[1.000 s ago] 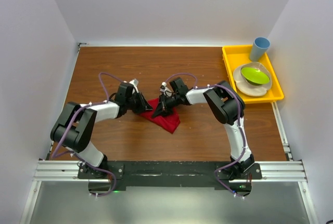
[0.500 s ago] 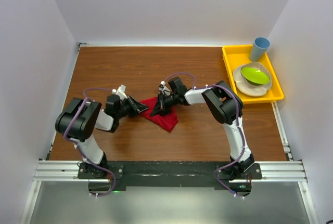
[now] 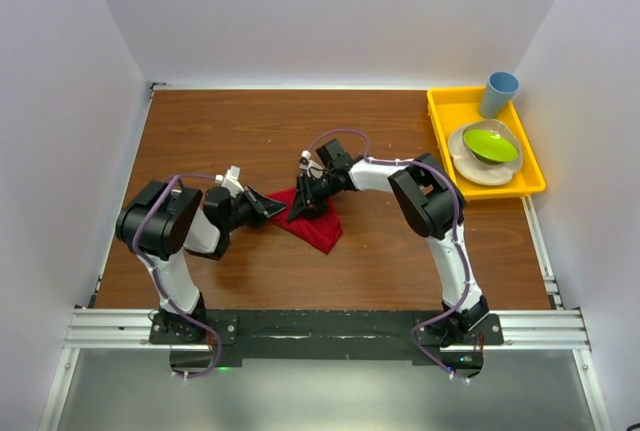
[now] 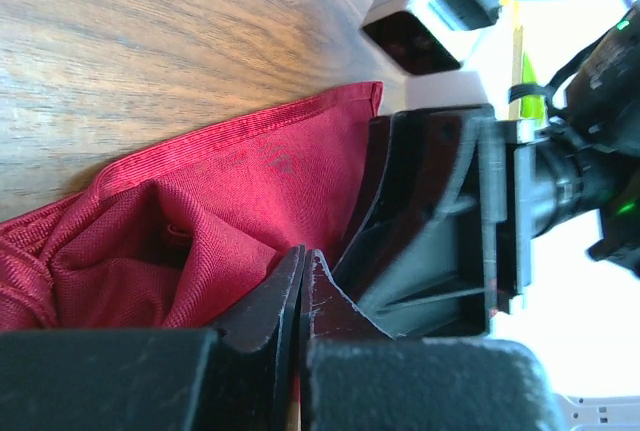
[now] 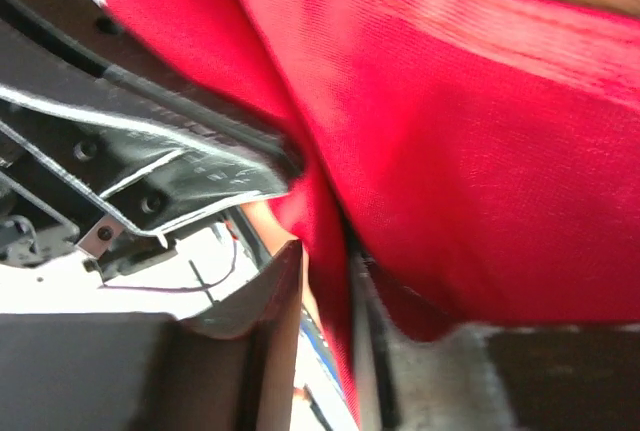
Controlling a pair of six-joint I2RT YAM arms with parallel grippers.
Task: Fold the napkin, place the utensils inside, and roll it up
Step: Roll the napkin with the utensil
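Note:
The red napkin point(image 3: 318, 226) lies bunched in a rough triangle at mid table, and both grippers meet at its left upper corner. My left gripper point(image 3: 281, 213) comes in low from the left. Its jaws are pressed together at the napkin's point(image 4: 200, 211) folded edge, and I see no cloth between them. My right gripper point(image 3: 298, 214) reaches in from the right, its jaws a little apart. A hanging fold of the napkin point(image 5: 470, 131) runs through the right gripper's point(image 5: 322, 251) gap. The right gripper's black body point(image 4: 430, 221) stands just to the right of the left gripper point(image 4: 302, 256). The utensils are out of view.
A yellow tray point(image 3: 440, 111) sits at the back right corner with a blue cup point(image 3: 498, 94), a green bowl point(image 3: 490, 143) and a white plate point(image 3: 470, 166) in it. White walls enclose the wooden table on three sides.
The left gripper turned nearly in place and its jaws closed fully. The right gripper's jaws parted around the cloth and shifted slightly left. The napkin kept its place.

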